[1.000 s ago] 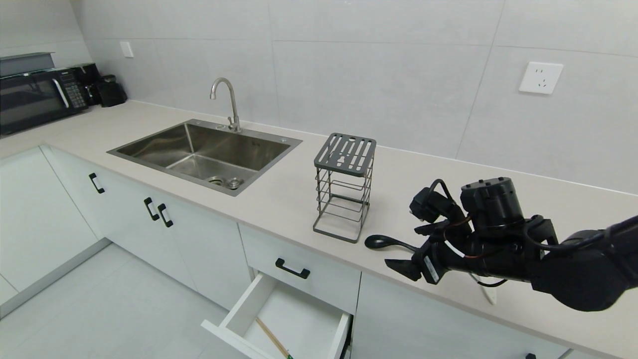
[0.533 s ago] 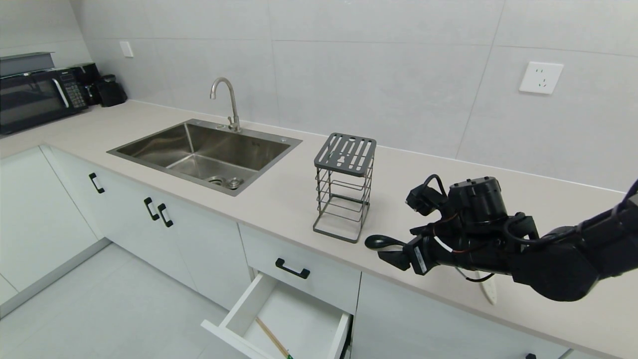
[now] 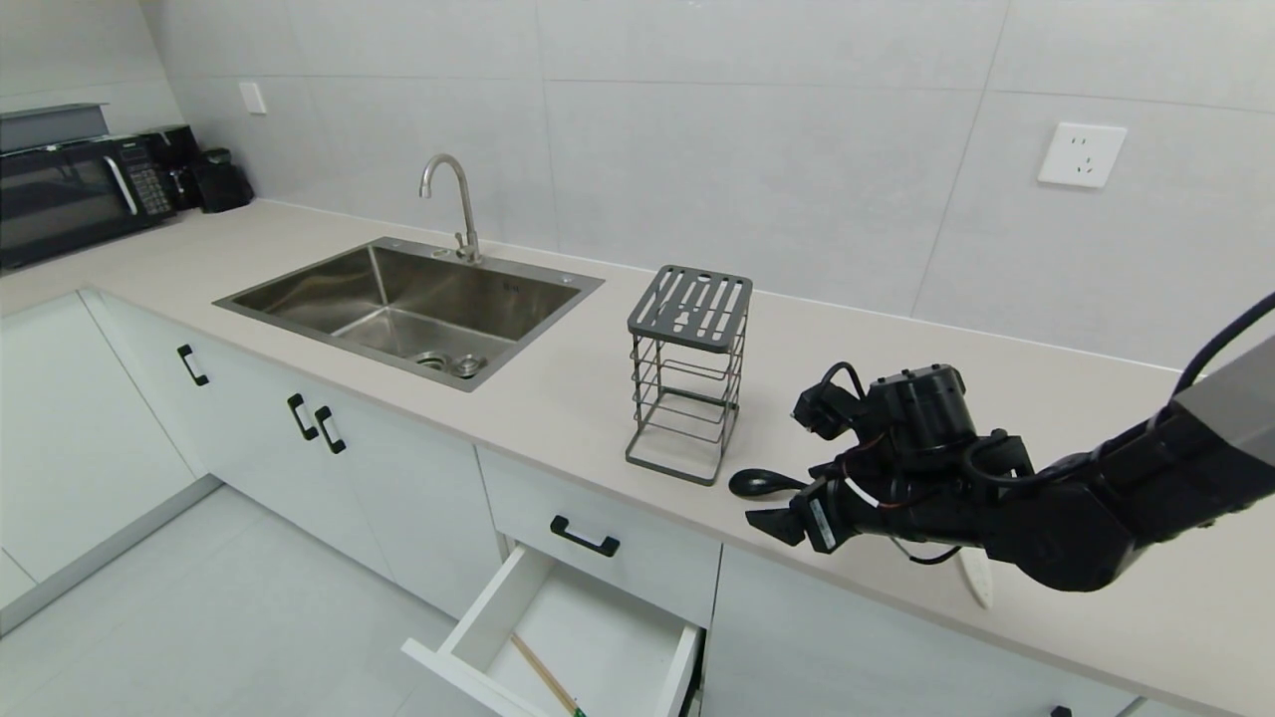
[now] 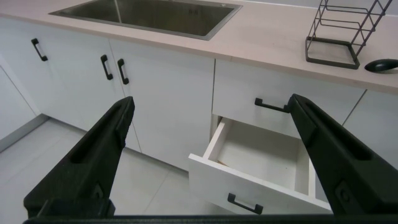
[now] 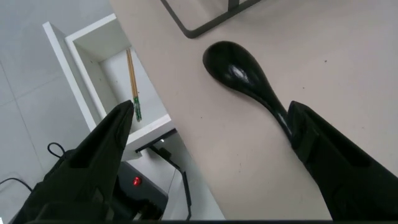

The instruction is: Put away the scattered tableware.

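A black spoon lies on the counter by the front edge, just right of the wire rack. My right gripper hovers low over its handle, open, with nothing held. In the right wrist view the spoon lies on the counter between the spread fingers of the right gripper. A white utensil pokes out from under the right arm. My left gripper hangs open in front of the cabinets, facing the open drawer, with the spoon on the counter above.
The open drawer below the counter holds chopsticks, which the right wrist view shows too. A steel sink with a tap lies to the left, and a microwave sits at the far left. The tiled wall bounds the counter behind.
My right arm has moved left and down, bringing the open gripper closer over the black spoon's handle. The spoon, rack and drawer have stayed put.
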